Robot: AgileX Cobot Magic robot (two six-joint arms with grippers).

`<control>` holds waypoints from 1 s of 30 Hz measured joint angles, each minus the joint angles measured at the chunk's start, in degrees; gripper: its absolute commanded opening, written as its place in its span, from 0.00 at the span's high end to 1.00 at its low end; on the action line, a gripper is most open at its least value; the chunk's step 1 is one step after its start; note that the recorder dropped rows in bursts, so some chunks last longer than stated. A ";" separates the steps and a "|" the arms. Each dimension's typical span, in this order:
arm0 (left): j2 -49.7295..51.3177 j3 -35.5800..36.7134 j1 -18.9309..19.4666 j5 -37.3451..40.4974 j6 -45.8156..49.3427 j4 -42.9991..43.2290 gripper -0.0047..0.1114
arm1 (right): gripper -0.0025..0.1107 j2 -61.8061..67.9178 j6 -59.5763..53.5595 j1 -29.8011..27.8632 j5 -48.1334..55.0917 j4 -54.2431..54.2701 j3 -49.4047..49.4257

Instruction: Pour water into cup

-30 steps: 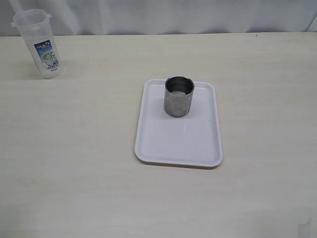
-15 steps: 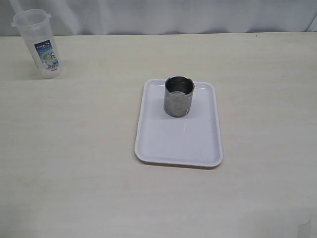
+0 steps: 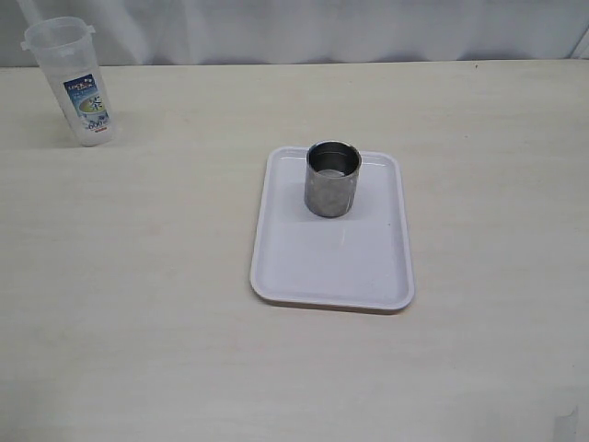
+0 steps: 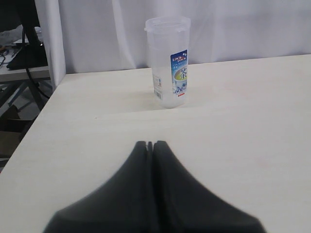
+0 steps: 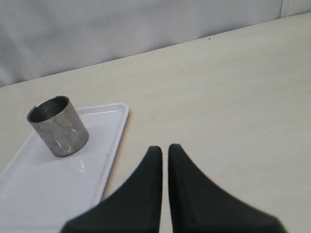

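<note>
Small shiny stainless-steel cylindrical cup [image 5: 58, 126]: upright on white rectangular plastic tray [image 5: 43, 189], ahead of right gripper [image 5: 162, 147], well apart; jaws nearly together, holding nothing.
Tall translucent plastic container with blue-green label [image 4: 168, 63]: upright, ahead of left gripper [image 4: 150, 143]; jaws pressed together, holding nothing.

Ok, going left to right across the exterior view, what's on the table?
Plastic container at the far left → cup near the middle, standing on the white tray.
</note>
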 measured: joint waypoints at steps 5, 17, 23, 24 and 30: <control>0.00 0.00 0.00 0.00 0.00 0.00 0.96 | 0.94 0.00 -5.84 0.00 0.00 -0.11 0.00; 0.00 0.00 0.00 0.00 0.00 0.00 0.96 | 0.94 0.00 -6.85 0.00 0.00 -0.11 0.00; 0.00 0.00 0.00 0.00 0.00 0.00 0.96 | 0.94 0.00 -6.85 0.00 0.00 -0.11 0.00; 0.00 0.00 0.00 0.00 0.00 0.00 0.96 | 0.94 0.00 -6.85 0.00 0.00 -0.11 0.00; 0.00 0.00 0.00 0.00 0.00 0.00 0.96 | 0.94 0.00 -7.45 0.00 0.00 -0.11 0.00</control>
